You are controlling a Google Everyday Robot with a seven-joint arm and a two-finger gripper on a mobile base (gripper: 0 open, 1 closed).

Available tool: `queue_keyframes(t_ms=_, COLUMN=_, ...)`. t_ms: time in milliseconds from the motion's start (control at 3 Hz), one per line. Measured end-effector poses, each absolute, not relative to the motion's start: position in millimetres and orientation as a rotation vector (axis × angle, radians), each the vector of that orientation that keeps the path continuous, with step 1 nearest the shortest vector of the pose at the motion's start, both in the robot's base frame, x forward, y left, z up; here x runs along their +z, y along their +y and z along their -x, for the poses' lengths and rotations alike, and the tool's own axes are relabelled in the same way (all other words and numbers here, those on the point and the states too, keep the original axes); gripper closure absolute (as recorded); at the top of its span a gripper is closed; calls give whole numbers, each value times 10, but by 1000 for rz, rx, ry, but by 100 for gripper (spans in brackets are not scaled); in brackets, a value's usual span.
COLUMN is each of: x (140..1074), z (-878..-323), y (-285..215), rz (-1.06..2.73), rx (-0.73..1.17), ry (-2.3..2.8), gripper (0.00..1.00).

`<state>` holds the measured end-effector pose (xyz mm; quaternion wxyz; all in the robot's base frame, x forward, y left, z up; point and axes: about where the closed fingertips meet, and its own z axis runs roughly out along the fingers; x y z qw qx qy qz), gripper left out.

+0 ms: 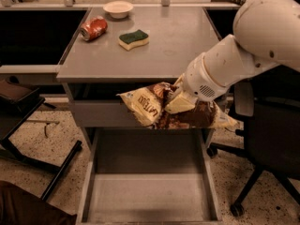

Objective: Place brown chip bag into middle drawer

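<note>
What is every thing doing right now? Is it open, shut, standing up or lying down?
claw: shut on the brown chip bag, above the middle drawer.
brown chip bag: held in the air, crumpled, not in the drawer yet.
middle drawer: pulled open.
red soda can: lying on its side.
sponge: lying flat, green side up.
bowl: standing upright.
</note>
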<state>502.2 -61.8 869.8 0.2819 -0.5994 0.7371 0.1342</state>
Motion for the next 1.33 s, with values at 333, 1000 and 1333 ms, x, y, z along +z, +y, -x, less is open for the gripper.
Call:
queue_keyframes(t_ms=333, x=8698, z=-5022, y=-618, rz=1606, rx=359, ry=1974, gripper=100)
queue_keyframes(t_ms=1000, x=7623, z=-4679, y=-188, rz=1610, rx=446, ry=1985, gripper=100)
queue_keyframes(t_ms=1333, x=6623, z=-4380, y=75, rz=1600, rx=545, ry=2056, gripper=100)
